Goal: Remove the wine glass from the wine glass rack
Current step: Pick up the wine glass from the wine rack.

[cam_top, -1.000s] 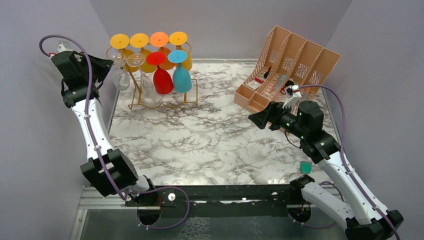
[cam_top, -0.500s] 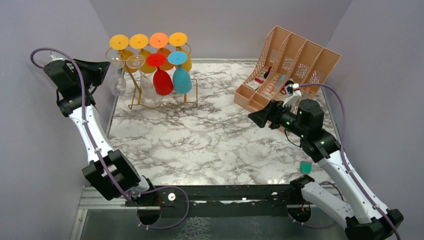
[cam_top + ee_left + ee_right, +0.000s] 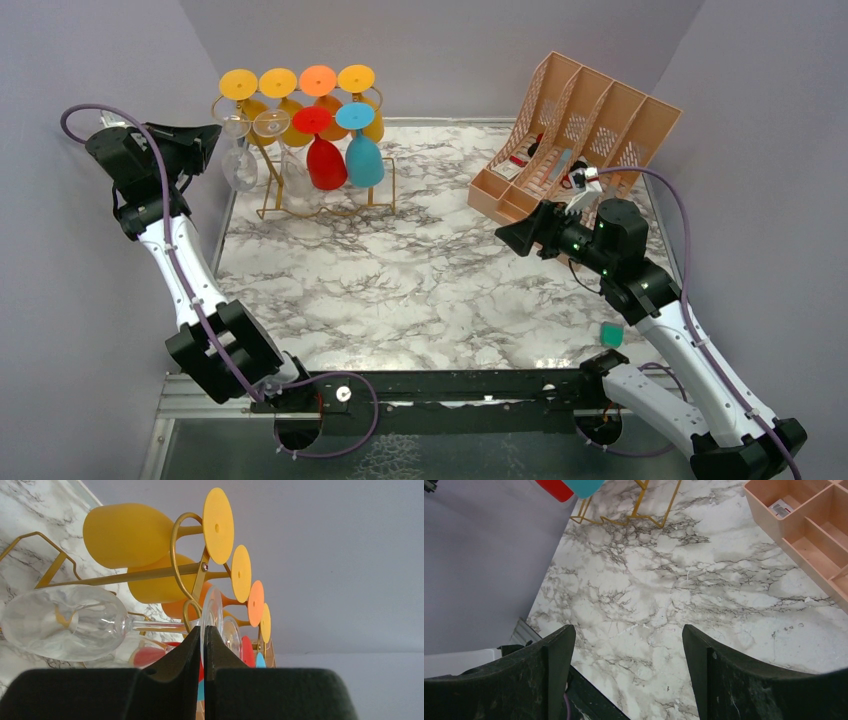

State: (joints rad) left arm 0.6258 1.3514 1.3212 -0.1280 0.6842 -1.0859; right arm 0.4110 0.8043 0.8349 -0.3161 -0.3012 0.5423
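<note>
- Foot of clear wine glass [image 3: 65,622] is pinched by left end effector [image 3: 203,636]; glass is hung inverted at far-left end of wine glass rack [image 3: 150,572].
- Right end effector [image 3: 628,632] is held spread above worktop [image 3: 664,580], at right.

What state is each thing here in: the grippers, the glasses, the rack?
left gripper: shut on the foot of the clear wine glass.
right gripper: open, empty.
wine glass rack: upright, loaded with glasses.
clear wine glass: hanging bowl-down on the rack.
coloured glasses: hanging bowl-down.
</note>
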